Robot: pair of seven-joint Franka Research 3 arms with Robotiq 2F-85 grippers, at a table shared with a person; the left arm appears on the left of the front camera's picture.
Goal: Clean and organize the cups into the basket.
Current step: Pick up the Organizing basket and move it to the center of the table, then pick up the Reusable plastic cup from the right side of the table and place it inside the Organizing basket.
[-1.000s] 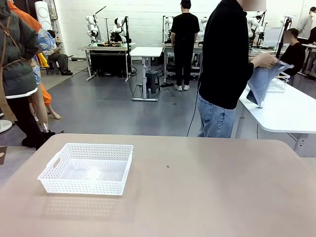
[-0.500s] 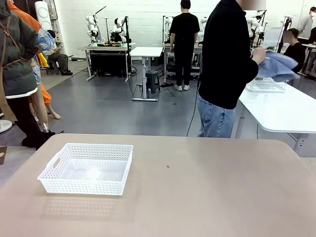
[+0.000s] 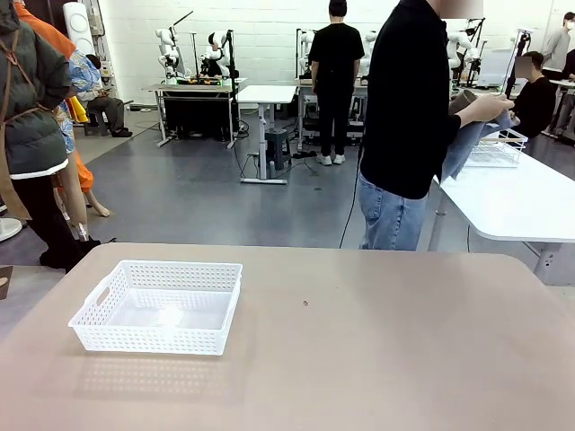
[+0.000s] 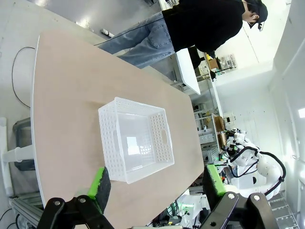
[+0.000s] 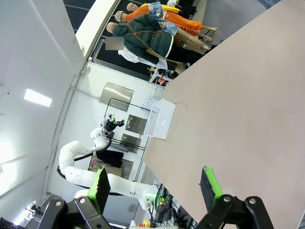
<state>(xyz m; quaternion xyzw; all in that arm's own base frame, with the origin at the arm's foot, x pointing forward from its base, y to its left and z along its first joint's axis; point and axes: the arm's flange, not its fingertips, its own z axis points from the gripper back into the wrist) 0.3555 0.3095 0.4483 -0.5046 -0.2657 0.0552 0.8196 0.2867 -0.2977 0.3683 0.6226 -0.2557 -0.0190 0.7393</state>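
On the left part of the tan bench (image 3: 377,341), nearest us, the shallow rectangular white plastic basket with lattice-mesh sides (image 3: 148,339) sits flat, its glossy bottom showing bare. From the left wrist we see the left tool (image 4: 157,181) spread fully wide above the bench. Its green pads (image 4: 100,183) grip nothing, and the basket lies just beyond them. The right tool (image 5: 155,185) gapes equally wide, well apart from the basket, holding nothing. We count one mesh basket and two tools. Farther off, one person in a black top and jeans (image 3: 409,117) stands at the bench's far side, hands on a blue-grey cloth (image 3: 460,153), near one white wire basket (image 3: 497,148).
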